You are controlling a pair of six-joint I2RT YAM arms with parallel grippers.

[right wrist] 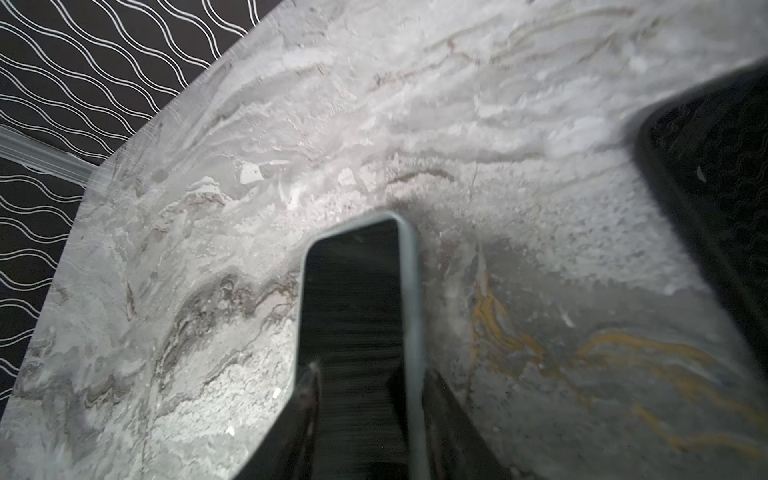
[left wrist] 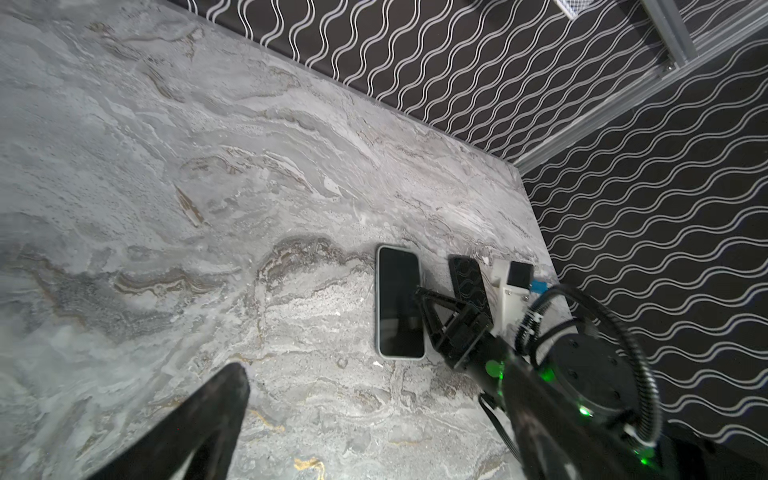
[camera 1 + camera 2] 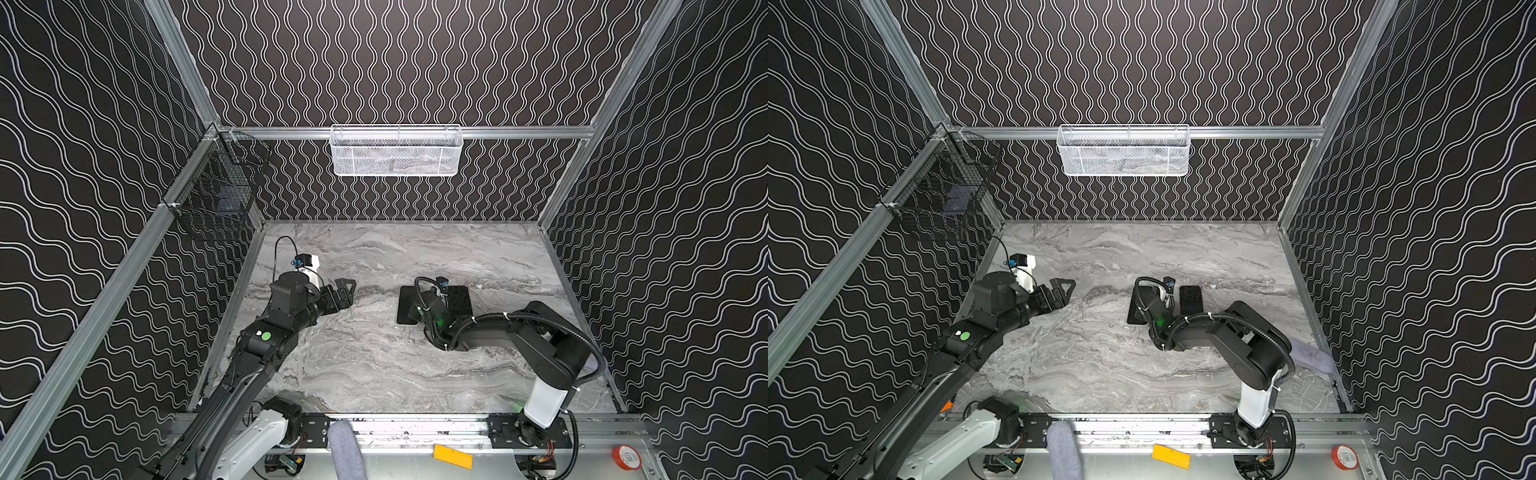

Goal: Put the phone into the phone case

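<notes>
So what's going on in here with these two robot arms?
They are meant to put a phone into its case. The phone lies screen up on the table, the case beside it, apart. The right gripper is down at the phone, jaws either side of it; whether it grips is unclear. The left gripper hangs open off to the side, holding nothing.

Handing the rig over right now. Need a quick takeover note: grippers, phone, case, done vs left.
Left gripper: open, holding nothing, hovering on the left, away from both items.
Right gripper: jaws apart, low over the phone, apparently not gripping it.
Phone: flat on the table, screen up.
Phone case: lying beside the phone, apart from it.
Done: phone not in the case yet.
Left: grasp the phone and seat it in the case.
</notes>
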